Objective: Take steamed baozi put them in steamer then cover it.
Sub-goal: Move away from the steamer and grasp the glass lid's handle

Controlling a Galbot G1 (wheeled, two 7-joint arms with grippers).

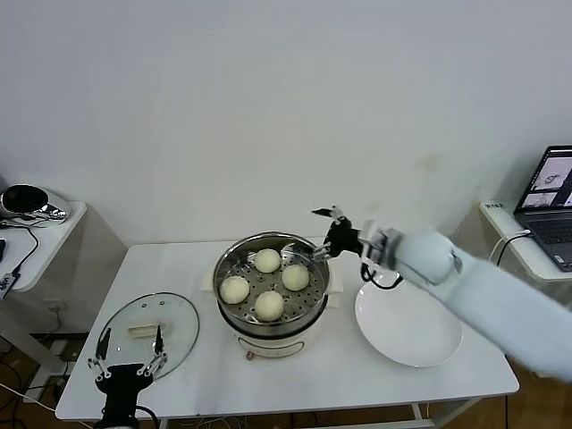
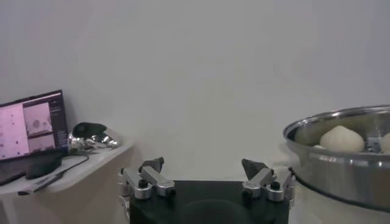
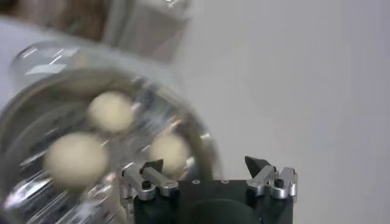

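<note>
Baozi (image 1: pixel 268 284) in steamer (image 1: pixel 234 326), just beside spread right gripper (image 1: pixel 315 234) fingers (image 1: pixel 323 213).

laptop (image 1: pixel 552 206) cut by edge; steamer (image 3: pixel 91 134) blurred

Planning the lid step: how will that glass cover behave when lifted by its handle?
The cover looks like rigid glass, so probably fragile and fairly heavy. It lies flat, so it is unlikely to roll. The small central handle may let it tilt in the left claw.

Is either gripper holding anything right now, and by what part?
Nothing. The right gripper is open over the steamer rim; the left gripper is open by the cover.
</note>
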